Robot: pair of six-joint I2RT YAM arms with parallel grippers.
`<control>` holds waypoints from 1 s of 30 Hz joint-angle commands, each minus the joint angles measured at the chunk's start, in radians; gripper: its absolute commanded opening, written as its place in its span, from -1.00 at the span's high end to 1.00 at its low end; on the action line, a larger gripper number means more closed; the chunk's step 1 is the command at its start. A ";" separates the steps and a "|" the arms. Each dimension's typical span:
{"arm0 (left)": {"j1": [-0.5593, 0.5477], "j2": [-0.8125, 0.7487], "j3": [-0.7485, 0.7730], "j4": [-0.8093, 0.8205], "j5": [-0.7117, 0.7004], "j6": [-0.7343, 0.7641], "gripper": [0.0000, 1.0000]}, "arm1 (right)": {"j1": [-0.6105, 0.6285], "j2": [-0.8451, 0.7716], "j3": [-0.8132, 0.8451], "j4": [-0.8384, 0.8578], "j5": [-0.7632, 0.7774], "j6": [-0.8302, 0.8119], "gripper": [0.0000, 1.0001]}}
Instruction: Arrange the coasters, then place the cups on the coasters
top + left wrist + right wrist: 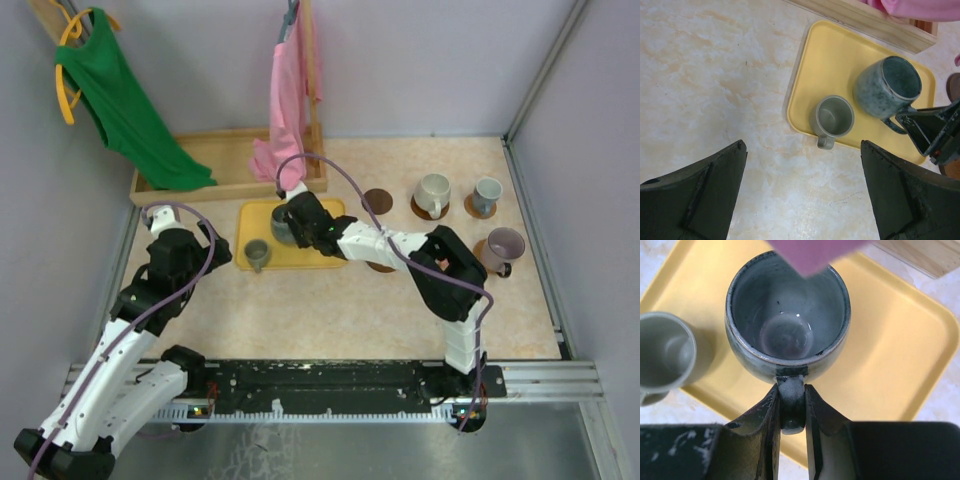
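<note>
With my right gripper (791, 396) pinched narrow on the handle of the dark grey-green cup (787, 315) over the yellow tray (900, 355), and my left gripper (803, 146) hanging wide and empty, I lift straight, hold the cup level, then carry it to the bare coaster (378, 200).

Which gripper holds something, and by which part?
The right gripper holds the dark grey-green cup by its handle; the open left gripper holds nothing.

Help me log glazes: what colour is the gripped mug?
Speckled dark teal mug; left wrist view.
</note>
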 commanded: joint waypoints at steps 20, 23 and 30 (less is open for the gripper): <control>0.006 -0.009 -0.029 0.043 0.027 -0.015 -0.99 | -0.005 -0.208 -0.250 0.066 0.036 0.090 1.00; 0.006 -0.014 -0.030 0.039 0.024 -0.014 -0.99 | -0.007 -0.198 -0.251 0.066 0.032 0.090 0.90; 0.006 -0.020 -0.035 0.035 0.019 -0.019 -0.99 | -0.006 -0.176 -0.238 0.063 0.027 0.094 0.68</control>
